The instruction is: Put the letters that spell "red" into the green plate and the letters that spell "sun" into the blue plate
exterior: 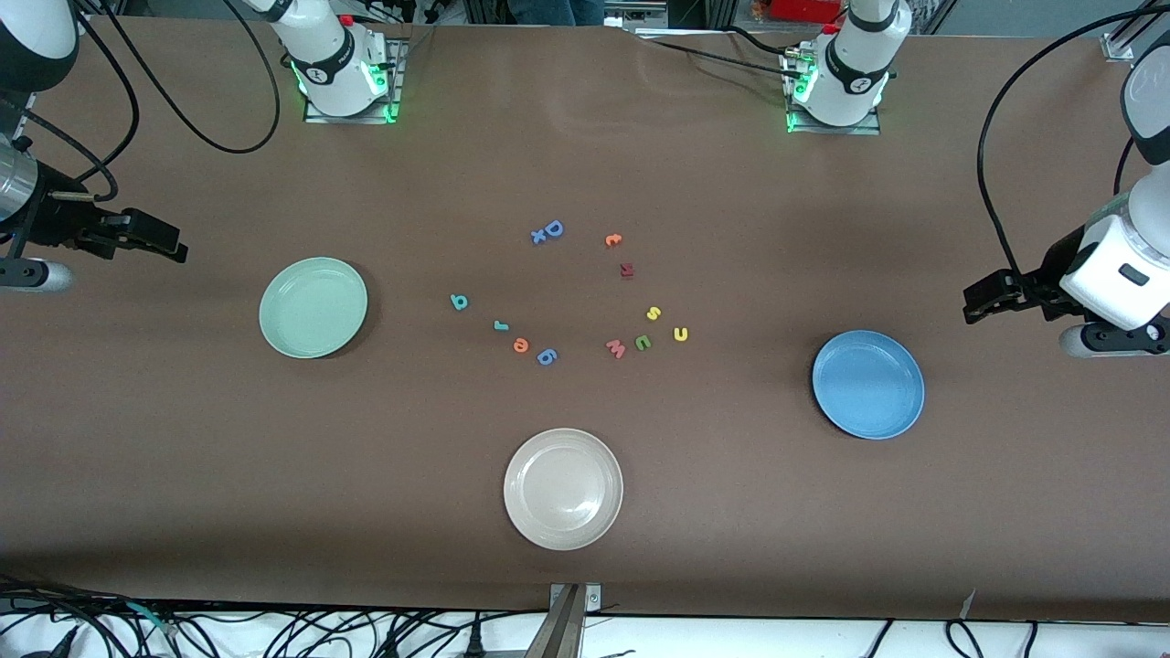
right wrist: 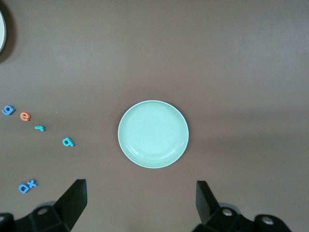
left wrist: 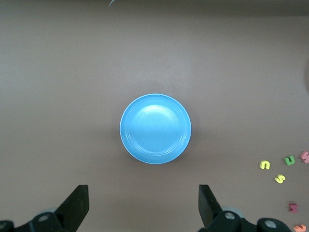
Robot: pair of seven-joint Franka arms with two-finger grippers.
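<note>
I see the round, smooth green plate (exterior: 313, 307) and blue plate (exterior: 867, 385) both bare; foam letters lie between them. The left gripper (left wrist: 144, 203) and right gripper (right wrist: 140, 200) both hang released.

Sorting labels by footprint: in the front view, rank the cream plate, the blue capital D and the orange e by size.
1. cream plate
2. blue capital D
3. orange e
</note>
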